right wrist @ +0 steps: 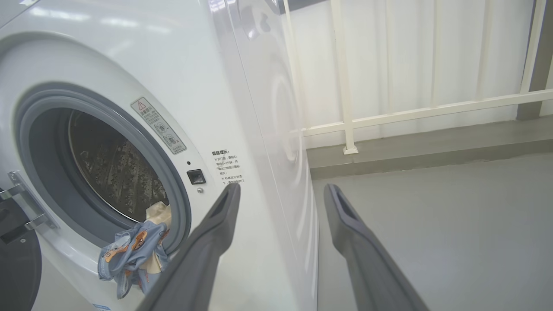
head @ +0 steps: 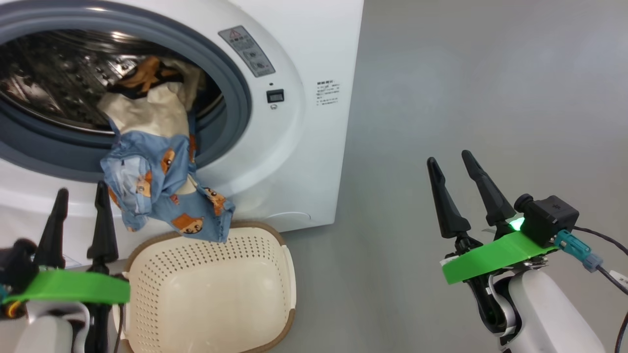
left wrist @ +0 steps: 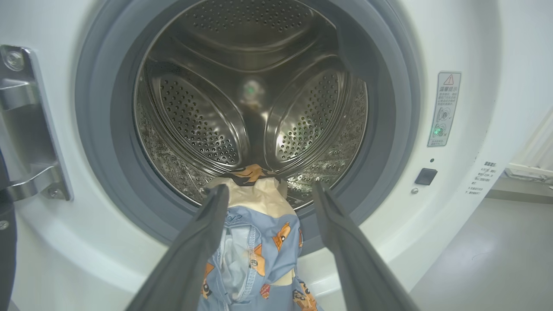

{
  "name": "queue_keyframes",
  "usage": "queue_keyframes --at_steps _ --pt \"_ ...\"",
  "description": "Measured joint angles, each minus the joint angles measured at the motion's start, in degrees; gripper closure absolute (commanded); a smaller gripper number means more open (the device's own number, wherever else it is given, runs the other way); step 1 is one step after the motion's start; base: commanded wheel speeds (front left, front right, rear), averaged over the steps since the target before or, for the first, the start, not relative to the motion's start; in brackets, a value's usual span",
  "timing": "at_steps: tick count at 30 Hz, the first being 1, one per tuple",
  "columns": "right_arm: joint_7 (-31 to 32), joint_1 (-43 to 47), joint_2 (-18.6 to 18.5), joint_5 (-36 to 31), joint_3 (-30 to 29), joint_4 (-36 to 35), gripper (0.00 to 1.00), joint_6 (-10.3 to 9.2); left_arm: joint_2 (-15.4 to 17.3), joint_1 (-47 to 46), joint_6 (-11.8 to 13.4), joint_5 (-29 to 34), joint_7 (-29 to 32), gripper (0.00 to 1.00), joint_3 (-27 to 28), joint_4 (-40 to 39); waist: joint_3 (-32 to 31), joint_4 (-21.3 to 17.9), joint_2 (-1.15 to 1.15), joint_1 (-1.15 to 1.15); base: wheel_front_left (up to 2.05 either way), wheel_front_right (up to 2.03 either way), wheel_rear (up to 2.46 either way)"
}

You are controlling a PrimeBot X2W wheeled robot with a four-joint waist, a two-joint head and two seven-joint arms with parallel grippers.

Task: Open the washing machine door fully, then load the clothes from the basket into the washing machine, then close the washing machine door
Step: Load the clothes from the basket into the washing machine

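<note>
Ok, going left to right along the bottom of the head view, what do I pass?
left gripper, open → basket, empty → right gripper, open

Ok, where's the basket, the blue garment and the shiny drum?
Basket (head: 162, 289): head view, its holey inside wall.
Blue garment (head: 147, 166): head view, middle of the hanging cloth.
Drum (left wrist: 194, 116): left wrist view, its perforated back.

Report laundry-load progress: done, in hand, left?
Done: glossy black round door stands open; cream perforated plastic basket empty. In hand: cream printed garment sits at mouth of steel drum, light blue cartoon-print garment hangs out over grey rubber seal; left tool and right tool open, empty. Left: push both in, close door.
</note>
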Motion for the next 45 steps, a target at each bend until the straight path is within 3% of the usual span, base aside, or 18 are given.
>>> queue_keyframes --at_steps 19,45 --pt "0.00 3.58 -1.52 -0.87 -2.42 3.56 0.00 0.00 -4.99 9.60 0.34 3.48 0.00 0.00 2.38 -5.73 -4.79 2.72 0.00 0.00 0.00 0.00 0.00" --pt "0.00 3.55 -1.59 -0.87 -2.59 4.38 0.00 -0.01 -6.17 10.41 0.25 4.26 0.00 0.00 2.83 -5.88 -4.54 2.36 0.00 0.00 0.00 0.00 0.00"
